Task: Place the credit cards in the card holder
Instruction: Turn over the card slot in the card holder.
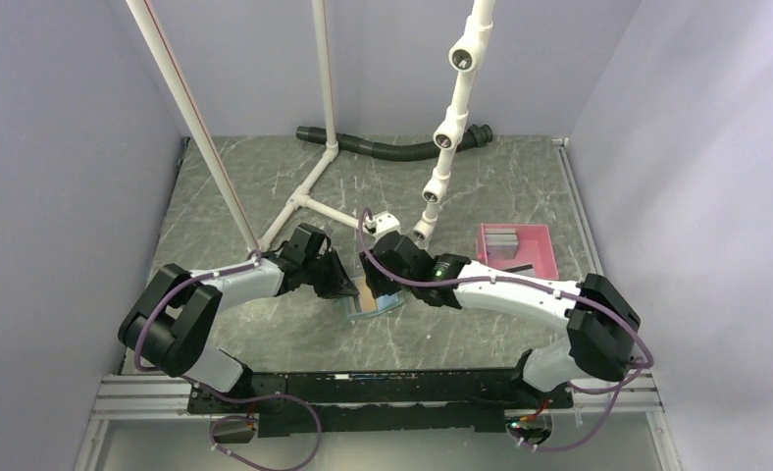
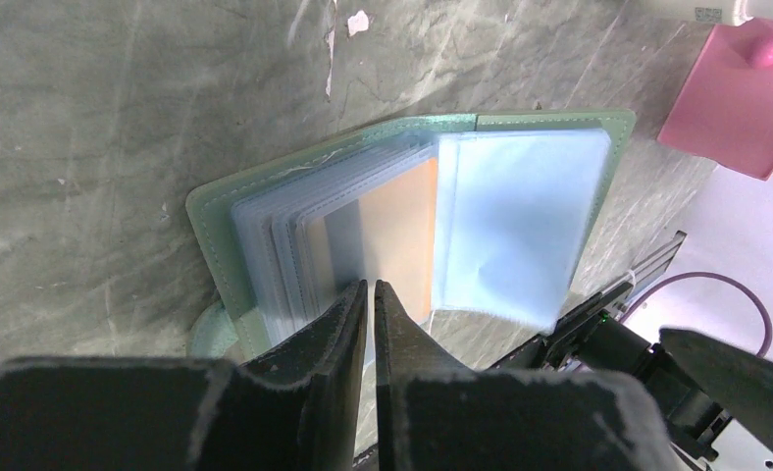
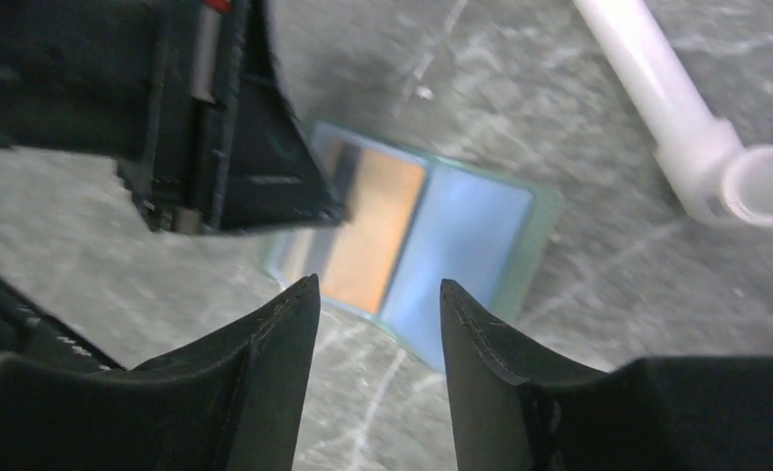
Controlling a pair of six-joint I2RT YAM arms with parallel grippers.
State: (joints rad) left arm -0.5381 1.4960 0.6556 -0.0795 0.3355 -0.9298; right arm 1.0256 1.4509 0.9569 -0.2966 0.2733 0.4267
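Black fingers of the left pincer [image 2: 372, 294] stand closed to a slit at the sleeve edge of the card holder [image 2: 530, 120], open mid-frame on the worktop [image 1: 265, 186]; the right pincer [image 3: 378, 294] hangs wide and empty above. One tan-orange card [image 2: 402, 226] sits sleeved. Other credit cards [image 1: 500, 238] lie in the pink tray [image 1: 544, 257] at right, so most looks left.

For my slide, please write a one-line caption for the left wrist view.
Left tool, nearly shut, at the open card holder, an orange card visible inside.
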